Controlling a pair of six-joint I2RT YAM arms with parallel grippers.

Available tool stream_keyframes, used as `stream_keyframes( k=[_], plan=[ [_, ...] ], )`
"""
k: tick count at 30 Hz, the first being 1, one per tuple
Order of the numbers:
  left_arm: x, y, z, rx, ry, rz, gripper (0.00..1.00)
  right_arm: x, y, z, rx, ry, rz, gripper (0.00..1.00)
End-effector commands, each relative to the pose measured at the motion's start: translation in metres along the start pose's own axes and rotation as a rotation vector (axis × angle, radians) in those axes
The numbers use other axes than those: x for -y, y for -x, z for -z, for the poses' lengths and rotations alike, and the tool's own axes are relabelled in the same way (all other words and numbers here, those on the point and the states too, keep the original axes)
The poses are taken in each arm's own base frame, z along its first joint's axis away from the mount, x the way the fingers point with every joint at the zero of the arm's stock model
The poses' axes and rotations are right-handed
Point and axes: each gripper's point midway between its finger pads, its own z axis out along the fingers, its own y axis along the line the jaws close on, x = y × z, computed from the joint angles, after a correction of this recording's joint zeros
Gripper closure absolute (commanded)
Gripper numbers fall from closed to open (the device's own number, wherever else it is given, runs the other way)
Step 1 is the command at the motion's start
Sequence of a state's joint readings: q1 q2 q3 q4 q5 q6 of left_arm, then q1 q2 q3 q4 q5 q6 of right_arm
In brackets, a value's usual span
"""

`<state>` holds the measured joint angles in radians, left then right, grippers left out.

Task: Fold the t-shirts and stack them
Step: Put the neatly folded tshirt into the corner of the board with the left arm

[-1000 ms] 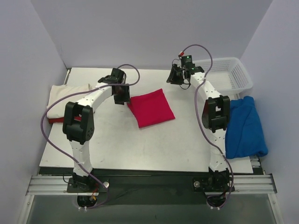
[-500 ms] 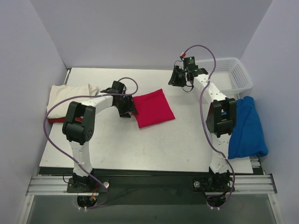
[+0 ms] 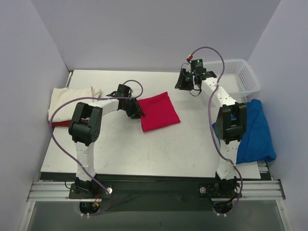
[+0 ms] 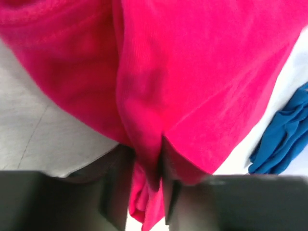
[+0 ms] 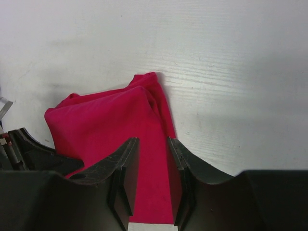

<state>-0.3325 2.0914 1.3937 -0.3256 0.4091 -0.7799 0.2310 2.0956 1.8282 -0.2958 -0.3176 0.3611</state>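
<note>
Basket (image 3: 236, 77) upper right; blue t-shirt (image 3: 255, 132) outside, just below it. Left gripper (image 4: 147, 149) pinches red t-shirt (image 3: 159, 111) edge; right gripper (image 5: 153, 144) slightly parted, gripping nothing

The crimson t-shirt (image 3: 158, 111) at the table's middle is a plain, saturated red, no print. At three o'clock the blue t-shirt (image 3: 255, 134) is solid royal blue. At nine o'clock the cream t-shirt (image 3: 70, 98) is unmarked off-white. The basket (image 3: 240, 79) at two o'clock is white lattice. The table (image 3: 159, 149) is pale grey-white, faintly grained. The left arm (image 3: 98, 103) and right arm (image 3: 219, 96) are white with black joints and purple cables (image 3: 208, 47). The left gripper (image 3: 136, 110) and right gripper (image 3: 182, 81) are black.
</note>
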Motion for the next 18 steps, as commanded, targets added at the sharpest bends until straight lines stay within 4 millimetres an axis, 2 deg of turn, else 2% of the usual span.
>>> stream_keyframes(
  k=[1,2,4,5,7,8,9,10,13,15,18],
  plan=[
    [-0.034,-0.017,-0.018,-0.045,0.155,-0.033,0.69,-0.007,0.018,0.026,0.053,0.019,0.012,0.71],
    [-0.031,-0.010,-0.016,-0.026,0.166,-0.055,0.83,-0.007,0.017,0.026,0.051,0.020,0.009,0.71],
    [-0.034,-0.009,-0.009,-0.037,0.216,-0.106,0.98,-0.006,0.016,0.025,0.048,0.019,0.008,0.71],
    [-0.025,0.002,-0.005,-0.005,0.226,-0.144,1.00,-0.006,0.015,0.025,0.046,0.020,0.003,0.71],
    [-0.028,0.002,0.005,-0.027,0.285,-0.228,1.00,-0.007,0.013,0.023,0.039,0.025,-0.002,0.71],
    [-0.027,0.009,0.010,0.000,0.331,-0.272,1.00,-0.006,0.013,0.023,0.038,0.024,-0.005,0.71],
    [-0.014,0.020,0.018,0.030,0.337,-0.317,1.00,-0.006,0.013,0.022,0.037,0.027,-0.008,0.71],
    [-0.016,0.020,0.027,0.012,0.378,-0.372,1.00,-0.008,0.012,0.022,0.037,0.031,-0.010,0.71],
    [-0.012,0.043,0.055,0.091,0.504,-0.473,1.00,-0.009,0.014,0.021,0.039,0.038,-0.016,0.71],
    [-0.005,0.053,0.074,0.132,0.529,-0.520,1.00,-0.010,0.015,0.021,0.040,0.043,-0.020,0.71],
    [-0.004,0.066,0.101,0.194,0.603,-0.564,1.00,-0.011,0.017,0.022,0.042,0.048,-0.021,0.71]
  ],
)
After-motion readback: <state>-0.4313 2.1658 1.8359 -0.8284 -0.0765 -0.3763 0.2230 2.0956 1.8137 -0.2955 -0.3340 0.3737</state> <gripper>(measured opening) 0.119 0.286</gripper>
